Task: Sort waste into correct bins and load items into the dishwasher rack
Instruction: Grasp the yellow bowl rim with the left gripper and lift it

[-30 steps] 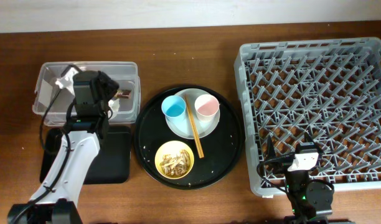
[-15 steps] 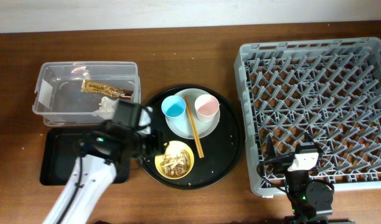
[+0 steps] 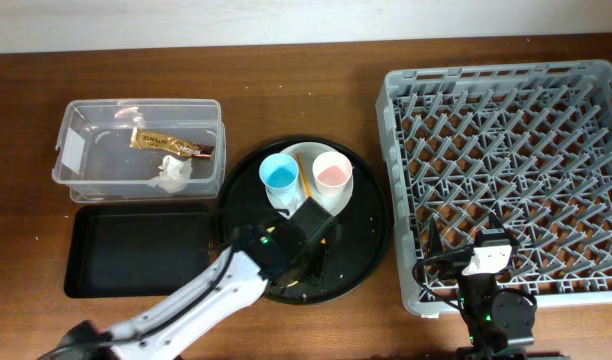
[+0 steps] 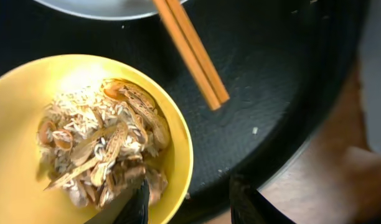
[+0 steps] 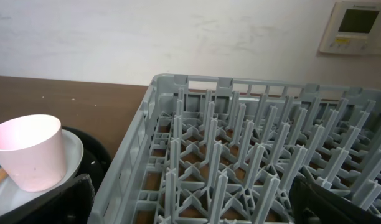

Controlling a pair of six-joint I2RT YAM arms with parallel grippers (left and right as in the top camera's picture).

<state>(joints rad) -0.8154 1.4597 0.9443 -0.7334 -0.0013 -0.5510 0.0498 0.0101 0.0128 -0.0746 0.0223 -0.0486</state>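
You've got wrapper [image 3: 171, 143] and tissue [image 3: 171, 176] in the box [image 3: 70, 118]; scraps [image 4: 103, 149] fill the bowl [image 4: 16, 93], rack [image 3: 396, 92] empty. Left gripper [image 4: 190, 200], half-open, straddles the bowl's rim, unclamped.

Dishwasher rack [image 5: 240, 155] is seen filling the centre and right, grey, with upright pegs in a grid and wood visible through its floor. Pink cup [image 5: 27, 152] is seen at lower left, upright, standing on white plate [image 5: 71, 152]. Plate is set on round black tray [image 5: 97, 155], whose rim is just beside the rack's near corner. Brown table [image 5: 72, 96] is seen behind the cup. White wall [image 5: 147, 37] is seen behind, with a wall panel [image 5: 358, 25] at upper right. Right gripper [image 5: 197, 205] is seen only as dark fingers [image 5: 47, 199] in both lower corners, jaws spread wide, nothing held between.
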